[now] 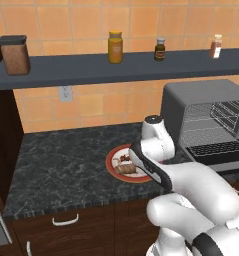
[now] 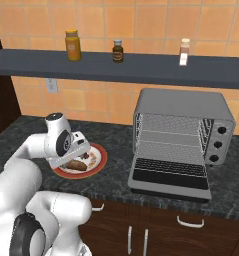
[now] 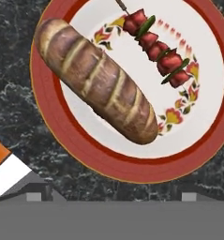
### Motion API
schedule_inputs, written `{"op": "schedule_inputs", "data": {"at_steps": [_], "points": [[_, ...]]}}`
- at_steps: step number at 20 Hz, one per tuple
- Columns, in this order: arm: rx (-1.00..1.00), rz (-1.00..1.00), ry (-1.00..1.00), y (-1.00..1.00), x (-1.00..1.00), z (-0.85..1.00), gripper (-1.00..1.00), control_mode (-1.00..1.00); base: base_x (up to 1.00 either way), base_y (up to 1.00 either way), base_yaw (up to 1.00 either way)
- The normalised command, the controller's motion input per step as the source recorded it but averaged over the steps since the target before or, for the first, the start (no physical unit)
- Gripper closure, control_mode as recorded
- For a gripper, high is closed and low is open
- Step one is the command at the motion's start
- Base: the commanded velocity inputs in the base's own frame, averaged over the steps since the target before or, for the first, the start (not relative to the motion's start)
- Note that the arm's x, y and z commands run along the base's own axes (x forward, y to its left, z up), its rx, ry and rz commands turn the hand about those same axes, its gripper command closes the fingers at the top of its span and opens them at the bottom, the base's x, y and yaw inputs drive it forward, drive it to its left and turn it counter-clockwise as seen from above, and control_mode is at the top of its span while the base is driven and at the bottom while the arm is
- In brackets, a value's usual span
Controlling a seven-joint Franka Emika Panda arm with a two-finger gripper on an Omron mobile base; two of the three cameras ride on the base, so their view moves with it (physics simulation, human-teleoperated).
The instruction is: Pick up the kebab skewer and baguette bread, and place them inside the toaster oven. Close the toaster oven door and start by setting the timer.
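Observation:
The brown scored baguette bread (image 3: 97,79) lies slantwise on a red-rimmed plate (image 3: 52,126). Beside it on the same plate rests the kebab skewer (image 3: 155,47), with red and green chunks. My gripper (image 3: 112,195) hovers over the plate, open, nothing between its fingertips (image 3: 36,195). From the base, my hand hides much of the plate (image 2: 98,161); one end of the baguette bread (image 2: 77,165) shows under it. The grey toaster oven (image 2: 181,122) stands to the right on the counter. The toaster oven door (image 2: 168,179) is folded down flat, and wire racks show inside.
A dark shelf (image 2: 141,67) above the counter carries a yellow jar (image 2: 73,45), a small dark bottle (image 2: 118,51) and a white shaker (image 2: 184,52). A brown canister (image 1: 14,54) stands at its left end. Three knobs (image 2: 219,144) sit on the oven's right side. Dark marble counter (image 1: 61,165) stretches left of the plate.

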Motion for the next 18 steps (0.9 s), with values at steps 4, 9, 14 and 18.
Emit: {"op": "schedule_inputs", "data": {"at_steps": [4, 9, 14, 18], "points": [[0.0, 0.11, 0.04, 0.0, 0.28, -0.18, -1.0, -1.0, 0.0, 0.0, 0.0], [0.0, 0.08, 0.05, 0.0, 0.29, -0.41, -1.0, -1.0, 0.0, 0.0, 0.0], [0.0, 0.08, 0.07, 0.0, 0.34, -0.26, -1.0, -1.0, 0.0, 0.0, 0.0], [0.0, 0.08, 0.02, 0.0, 0.15, -0.11, -1.0, -1.0, 0.0, 0.0, 0.0]]}}
